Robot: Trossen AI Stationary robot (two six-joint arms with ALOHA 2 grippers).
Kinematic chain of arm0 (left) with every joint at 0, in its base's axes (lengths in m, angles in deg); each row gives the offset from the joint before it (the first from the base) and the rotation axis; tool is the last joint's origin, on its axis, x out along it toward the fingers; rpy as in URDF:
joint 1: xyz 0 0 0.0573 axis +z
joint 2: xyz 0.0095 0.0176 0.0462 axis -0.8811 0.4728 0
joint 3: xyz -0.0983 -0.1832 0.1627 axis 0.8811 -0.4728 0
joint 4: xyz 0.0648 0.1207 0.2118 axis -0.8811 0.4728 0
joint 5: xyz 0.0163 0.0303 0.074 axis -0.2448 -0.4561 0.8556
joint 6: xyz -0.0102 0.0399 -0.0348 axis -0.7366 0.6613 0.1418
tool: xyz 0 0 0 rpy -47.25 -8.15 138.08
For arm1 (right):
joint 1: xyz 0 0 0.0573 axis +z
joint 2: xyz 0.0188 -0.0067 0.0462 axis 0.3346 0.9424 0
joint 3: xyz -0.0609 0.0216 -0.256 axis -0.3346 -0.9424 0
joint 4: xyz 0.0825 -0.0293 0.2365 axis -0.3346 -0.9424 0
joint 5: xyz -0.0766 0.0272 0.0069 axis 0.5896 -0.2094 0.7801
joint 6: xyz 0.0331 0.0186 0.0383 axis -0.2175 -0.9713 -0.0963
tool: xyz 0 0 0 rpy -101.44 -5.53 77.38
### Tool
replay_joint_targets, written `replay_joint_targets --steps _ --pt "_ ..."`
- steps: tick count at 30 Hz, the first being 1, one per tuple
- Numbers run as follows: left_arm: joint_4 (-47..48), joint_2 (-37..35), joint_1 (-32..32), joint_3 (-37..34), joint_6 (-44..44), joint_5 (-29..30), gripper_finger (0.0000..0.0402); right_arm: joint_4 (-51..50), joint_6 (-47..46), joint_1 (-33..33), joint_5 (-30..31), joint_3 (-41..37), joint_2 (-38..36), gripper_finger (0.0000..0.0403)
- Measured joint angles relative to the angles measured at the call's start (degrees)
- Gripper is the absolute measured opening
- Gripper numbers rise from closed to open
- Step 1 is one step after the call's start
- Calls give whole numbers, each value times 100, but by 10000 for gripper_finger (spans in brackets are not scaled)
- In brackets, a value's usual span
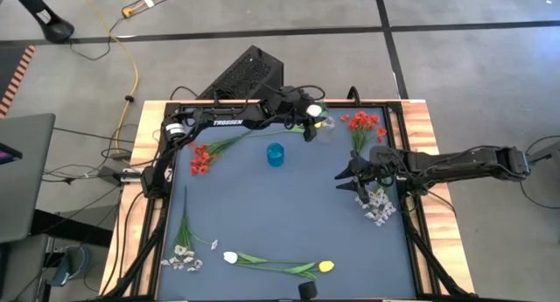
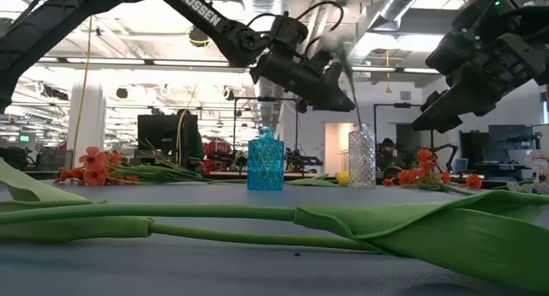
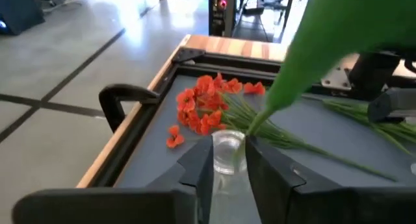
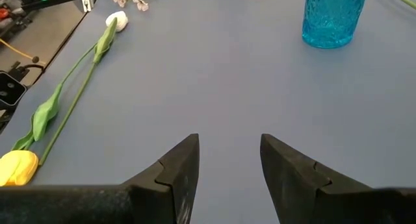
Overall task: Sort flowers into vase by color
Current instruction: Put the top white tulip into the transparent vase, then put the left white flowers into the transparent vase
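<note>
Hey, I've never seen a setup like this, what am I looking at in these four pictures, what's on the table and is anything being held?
This is a robot with two dark arms at a table with a blue top. One picture looks down from above, one looks level across the table, and two come from cameras on the wrists.

On the table stand a blue glass vase and a clear glass vase. Red flowers lie in two bunches, white-pink sprays in two spots, and a white tulip and a yellow tulip lie near the front edge.

The left gripper is above the clear vase, its fingers around a green stem going into it. The right gripper hangs open, holding nothing.
</note>
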State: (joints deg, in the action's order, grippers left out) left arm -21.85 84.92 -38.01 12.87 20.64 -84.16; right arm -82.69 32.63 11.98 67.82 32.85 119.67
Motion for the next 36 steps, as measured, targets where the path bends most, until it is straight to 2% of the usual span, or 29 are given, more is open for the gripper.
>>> replay_joint_targets --steps 4,13,15,20,23,27,31,33,36 --pt "746 2 28 226 33 7 107 0 -2 0 -1 0 -1 189" --pt "4247 -8 -3 1833 417 109 129 -2 0 0 -2 0 0 189" --pt "5078 -13 -69 2153 425 400 129 -2 0 0 -2 0 -1 189" --pt "7111 -14 -310 2771 427 1670 130 -4 -2 7 -4 0 -1 189" --pt "7836 -145 -459 2826 388 2046 130 -4 -2 7 -7 0 1 189" --pt "8844 -414 -675 2824 -65 2120 130 2 2 7 -8 0 -1 189" --pt "9641 -819 -1010 2799 -628 2878 130 118 14 4 -11 0 0 189" --pt "9778 -1189 -1230 2587 -883 3329 128 146 -2 5 -13 0 1 189" --pt "9845 -1940 -1563 2002 -1442 3560 126 157 -2 11 -25 0 1 189"
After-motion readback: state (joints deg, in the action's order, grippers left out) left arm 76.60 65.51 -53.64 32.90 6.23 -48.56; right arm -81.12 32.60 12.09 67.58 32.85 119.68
